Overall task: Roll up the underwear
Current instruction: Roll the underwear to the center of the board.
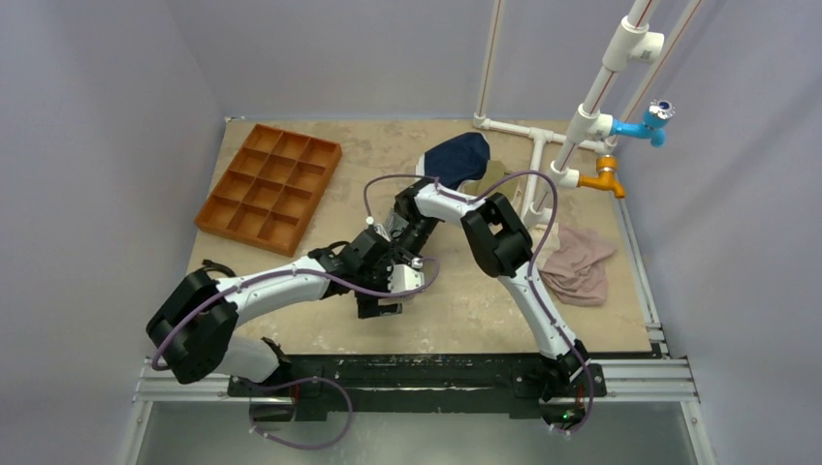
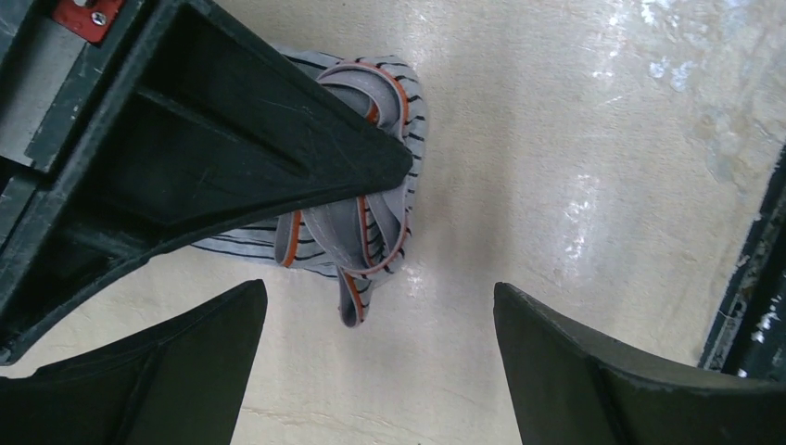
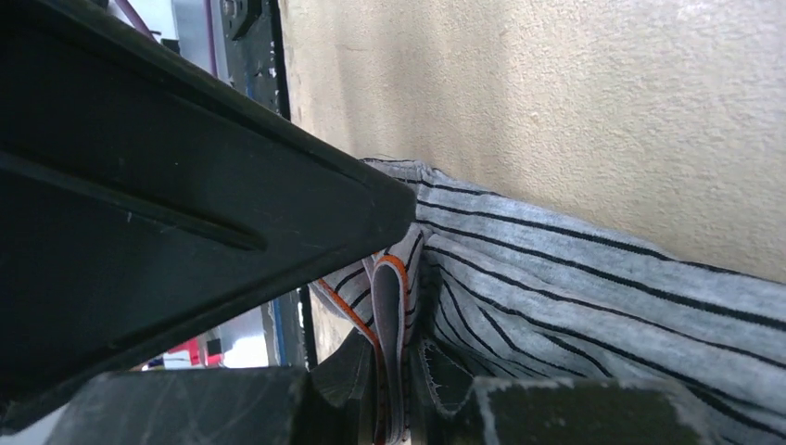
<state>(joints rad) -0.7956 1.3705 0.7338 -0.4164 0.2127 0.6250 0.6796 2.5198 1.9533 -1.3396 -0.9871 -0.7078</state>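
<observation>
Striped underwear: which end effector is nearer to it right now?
Right. The right end effector pinches the striped underwear at its bunched edge; the left end effector hangs open above it.

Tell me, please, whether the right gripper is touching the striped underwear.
Touching. In the right wrist view, the right gripper has the underwear bunched between its fingers, with the striped cloth pressed against both.
</observation>
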